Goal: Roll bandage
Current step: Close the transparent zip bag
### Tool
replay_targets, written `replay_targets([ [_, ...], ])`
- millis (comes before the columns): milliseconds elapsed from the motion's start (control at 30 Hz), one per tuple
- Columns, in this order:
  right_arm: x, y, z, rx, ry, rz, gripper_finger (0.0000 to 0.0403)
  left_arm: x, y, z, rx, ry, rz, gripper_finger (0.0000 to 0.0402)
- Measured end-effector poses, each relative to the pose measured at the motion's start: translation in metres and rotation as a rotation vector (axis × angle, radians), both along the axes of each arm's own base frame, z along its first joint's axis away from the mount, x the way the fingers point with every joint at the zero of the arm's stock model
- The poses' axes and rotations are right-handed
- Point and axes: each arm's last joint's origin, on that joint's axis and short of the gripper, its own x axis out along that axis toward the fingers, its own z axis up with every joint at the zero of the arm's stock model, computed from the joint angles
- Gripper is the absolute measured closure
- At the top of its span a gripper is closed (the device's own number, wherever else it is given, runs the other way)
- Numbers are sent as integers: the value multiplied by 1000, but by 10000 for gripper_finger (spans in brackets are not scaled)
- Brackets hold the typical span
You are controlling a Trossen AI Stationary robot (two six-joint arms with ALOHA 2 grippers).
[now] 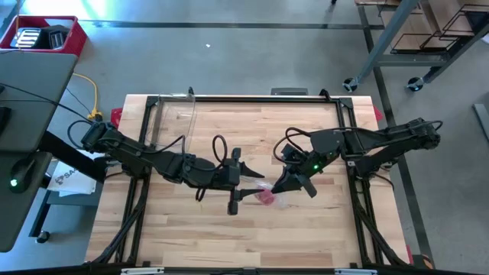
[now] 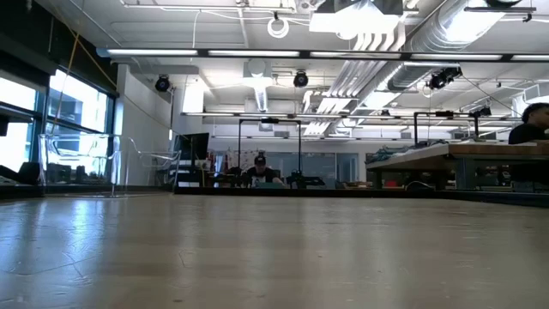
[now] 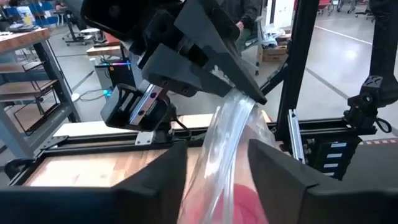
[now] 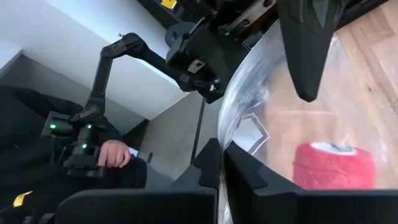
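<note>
The bandage [image 1: 266,196] is a small red roll [image 4: 336,165] lying inside a crinkled clear plastic bag [image 1: 273,198], which is held up between the two arms over the table's middle. My right gripper [image 4: 222,163] is shut on the bag and comes in from the table's right. My left gripper [image 3: 217,180] comes in from the left. It is open, with one finger on each side of the bag just above the roll [image 3: 244,206]. In the low view nothing lies on the tabletop. My right gripper pinches the bag's gathered upper part [image 3: 247,99] between its two shut fingers, coming from the table's right and slanting a little downward. The bag hangs below the fingers with the red roll in its lower end. Whether my left gripper's fingers [image 3: 281,177] touch the bag's sides cannot be told.
A clear plastic stand [image 1: 188,114] is at the table's far left, inside the black frame rail [image 1: 244,99]. A red bin [image 1: 46,34] sits off the table. People are in the room beyond [image 2: 260,172], and a hand [image 4: 115,153] holds a controller.
</note>
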Motion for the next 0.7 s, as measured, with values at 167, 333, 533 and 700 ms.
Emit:
replay_targets([
  [167, 0, 0, -1, -5, 13, -10, 399, -1, 0, -4, -40, 42, 9, 298],
  [333, 0, -2, -4, -2, 50, -52, 358, -3, 0, -12, -155, 128, 17, 371],
  [533, -5, -8, -11, -19, 144, -52, 281, -16, -1, -17, -340, 260, 66, 394],
  [700, -27, -16, -11, -146, 217, -190, 270, -23, 0, -26, -509, 388, 110, 400],
])
